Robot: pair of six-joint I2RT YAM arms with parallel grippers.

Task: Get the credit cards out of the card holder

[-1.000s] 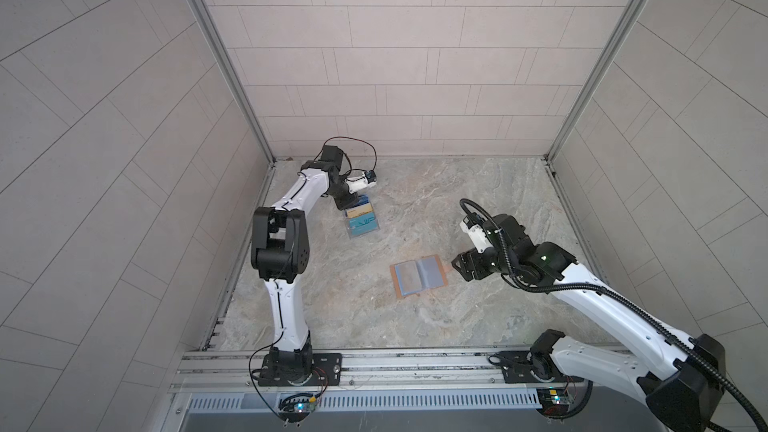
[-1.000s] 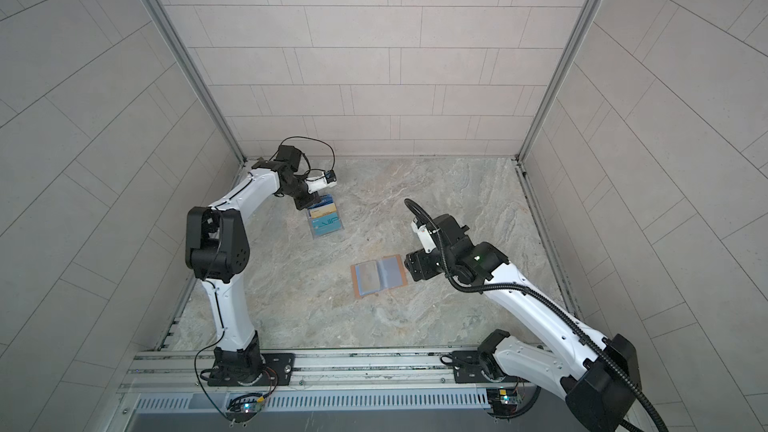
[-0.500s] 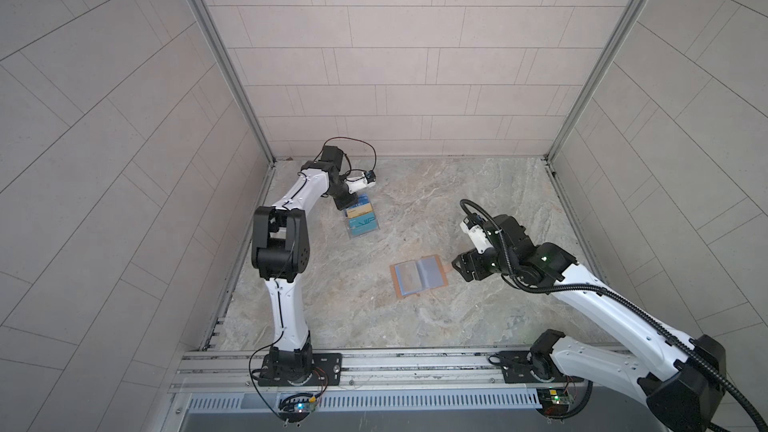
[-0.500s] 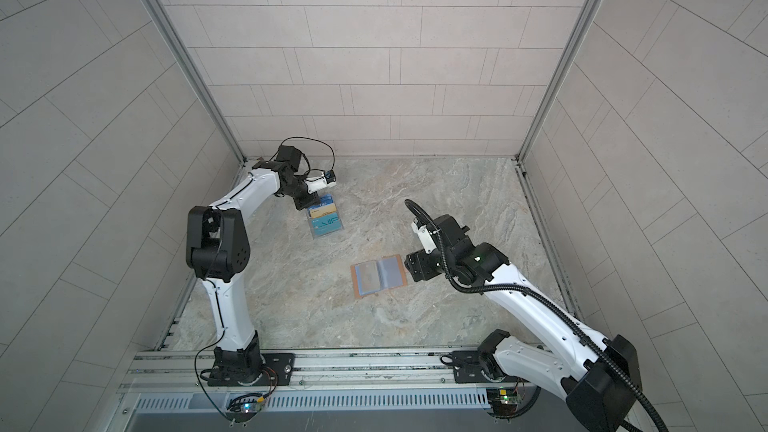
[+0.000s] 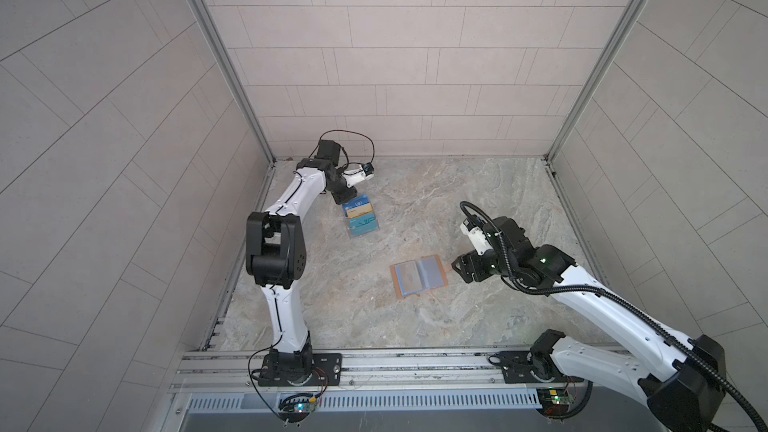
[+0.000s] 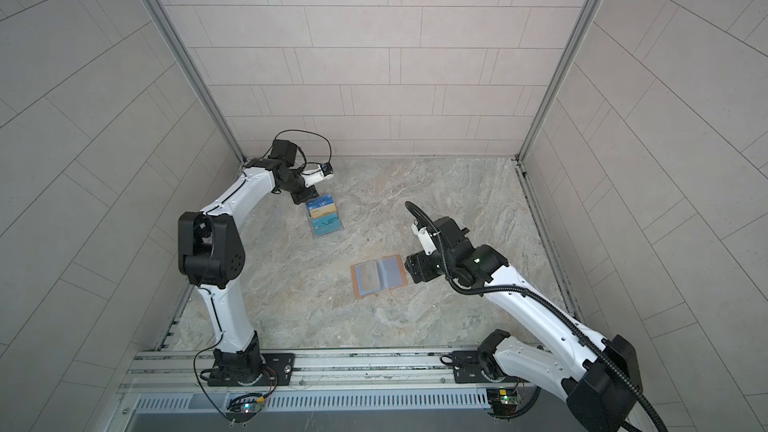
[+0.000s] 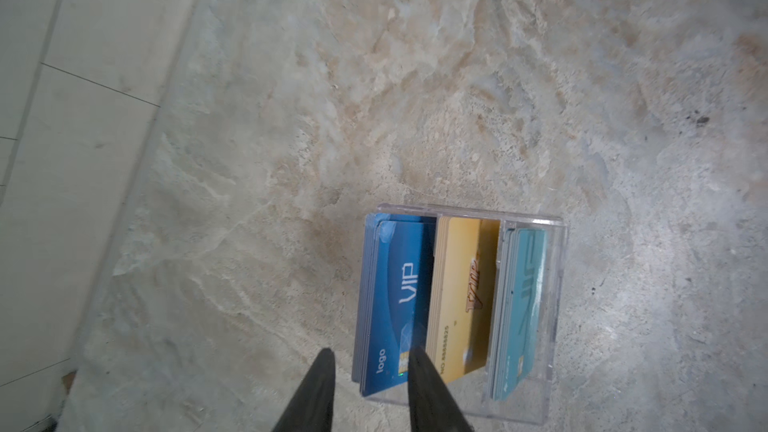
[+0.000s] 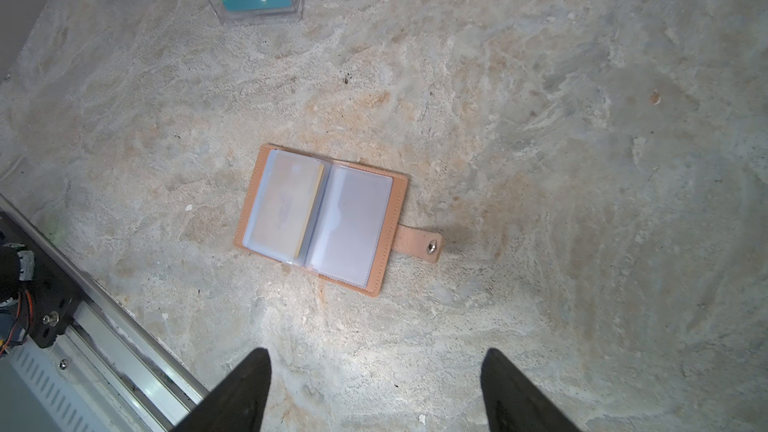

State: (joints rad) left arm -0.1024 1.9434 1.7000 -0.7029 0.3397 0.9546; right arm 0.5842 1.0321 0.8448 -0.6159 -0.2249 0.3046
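The right end effector (image 8: pixel 376 357) hangs over the tabletop (image 8: pixel 582 160) with its fingers spread wide and nothing between them. Just ahead of its tips the card holder (image 8: pixel 320 218) lies opened flat, a snap tab (image 8: pixel 419 243) sticking out from one edge. A gold card (image 8: pixel 286 205) sits inside the clear sleeve of the half farther from this end effector. The nearer sleeve shows only pale plastic. The left end effector (image 7: pixel 372 371) is well apart from the holder, at the end of a clear box (image 7: pixel 555 284). Its fingers are parted a little and pinch nothing. One tip lies over the end of the blue stack (image 7: pixel 395 284), the other just outside that stack. Beyond the blue stack, in the same box, stand a gold stack (image 7: pixel 461 292) and then a teal stack (image 7: pixel 519 305), each in its own compartment.
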